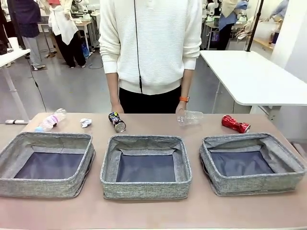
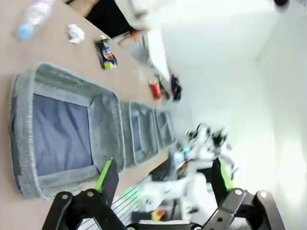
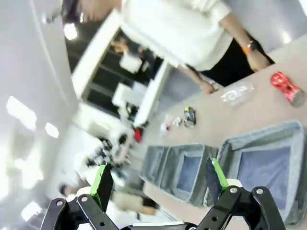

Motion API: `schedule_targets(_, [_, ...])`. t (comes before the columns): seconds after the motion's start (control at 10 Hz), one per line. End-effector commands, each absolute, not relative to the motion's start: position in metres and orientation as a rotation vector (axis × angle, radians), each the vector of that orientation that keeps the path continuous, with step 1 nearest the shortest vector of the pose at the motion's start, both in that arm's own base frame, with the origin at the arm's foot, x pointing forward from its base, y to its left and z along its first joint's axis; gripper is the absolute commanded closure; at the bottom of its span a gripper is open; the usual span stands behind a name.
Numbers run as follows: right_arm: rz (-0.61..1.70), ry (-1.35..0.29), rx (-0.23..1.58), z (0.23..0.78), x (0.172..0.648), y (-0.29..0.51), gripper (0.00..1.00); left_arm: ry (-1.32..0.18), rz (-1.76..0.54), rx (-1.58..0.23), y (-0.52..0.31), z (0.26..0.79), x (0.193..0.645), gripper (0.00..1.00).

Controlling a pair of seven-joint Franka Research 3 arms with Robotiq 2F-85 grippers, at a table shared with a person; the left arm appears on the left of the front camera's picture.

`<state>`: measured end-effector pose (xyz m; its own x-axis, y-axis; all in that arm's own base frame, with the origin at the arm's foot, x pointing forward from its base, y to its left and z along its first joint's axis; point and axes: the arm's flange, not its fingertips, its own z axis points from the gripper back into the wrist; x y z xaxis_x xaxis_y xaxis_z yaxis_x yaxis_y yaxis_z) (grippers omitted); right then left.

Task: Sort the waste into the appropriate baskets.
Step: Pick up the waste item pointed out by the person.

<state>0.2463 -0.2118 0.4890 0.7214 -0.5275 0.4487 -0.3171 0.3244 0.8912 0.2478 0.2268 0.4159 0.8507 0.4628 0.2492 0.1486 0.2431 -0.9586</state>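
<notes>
Sitting side by side on the near part of a tan table (image 1: 153, 211) in the front view are three grey fabric bins: the left basket (image 1: 48, 139), the middle basket (image 1: 146, 141) and the right basket (image 1: 249, 140), each showing its dark lining. Behind them the litter is lying in a loose line near the far edge. From the robot's left it runs: a blue-capped bottle (image 1: 50, 120), a paper ball (image 1: 86, 122), a dark can (image 1: 117, 121), a plastic cup (image 1: 190, 117) and a red can (image 1: 235, 123). A person (image 1: 151, 48) in a white sweater is standing at the far side, hands hanging by the dark can and the plastic cup. In the left wrist view, the left gripper (image 2: 163, 175) is hovering with its green-padded fingers spread wide and gripping nothing. The left basket is lying just beyond one finger, and the litter is lying well apart, past the baskets. In the right wrist view, the right gripper (image 3: 158, 181) is holding its fingers fully apart, with nothing between them. The right basket is lying nearest, and the red can and plastic cup are lying beyond it, well clear of the fingers.
</notes>
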Motion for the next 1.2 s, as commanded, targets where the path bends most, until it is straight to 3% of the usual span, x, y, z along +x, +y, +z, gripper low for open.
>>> schedule_targets(0.0, [-0.004, -0.804, 1.181, 0.5230, 0.2509, -0.1769, 0.00, -0.555, 0.095, -1.269, 0.2116, 0.4412, 0.2451, 0.00])
schedule_targets(1.1, [-0.004, -0.804, 1.181, 0.5230, 0.2509, -0.1769, 0.00, -0.555, 0.095, -1.269, 0.2116, 0.4412, 0.2451, 0.00])
